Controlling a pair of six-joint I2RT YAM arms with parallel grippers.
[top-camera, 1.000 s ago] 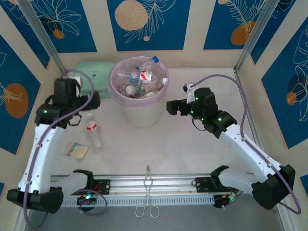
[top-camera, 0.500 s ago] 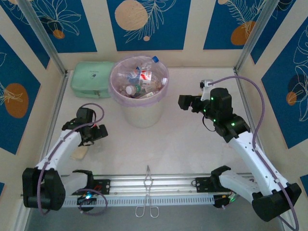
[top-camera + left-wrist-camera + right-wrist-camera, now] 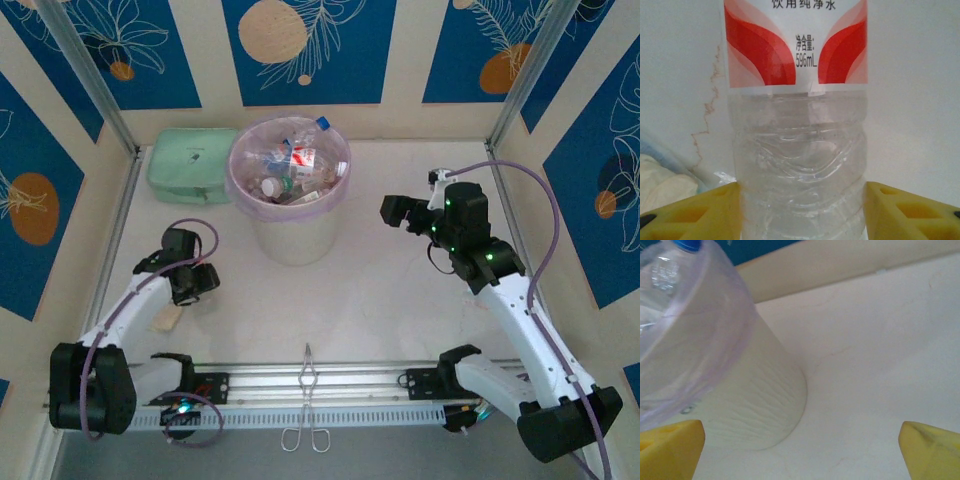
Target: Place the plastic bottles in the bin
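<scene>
A clear plastic bottle [image 3: 797, 150] with a red and white label lies on the table between the yellow fingers [image 3: 700, 212] of my left gripper [image 3: 800, 210]. Both fingers touch its sides. From above, my left gripper [image 3: 190, 280] sits low at the table's left and hides that bottle. The bin [image 3: 290, 235], white with a pinkish liner, stands at the back middle and holds several plastic bottles [image 3: 290, 165]. My right gripper [image 3: 397, 213] hovers open to the right of the bin [image 3: 755, 405], with nothing between its fingers [image 3: 670, 447].
A mint-green zip case [image 3: 190, 165] lies left of the bin. A yellowish sponge [image 3: 168, 318] rests just below my left gripper. Metal tongs [image 3: 307, 400] lie across the rail [image 3: 400, 382] at the near edge. Walls close in the table's sides.
My left arm dropped from beside the green case down to the bottle on the table, and its jaws closed in on it. My right arm drew back to the right, away from the bin.
</scene>
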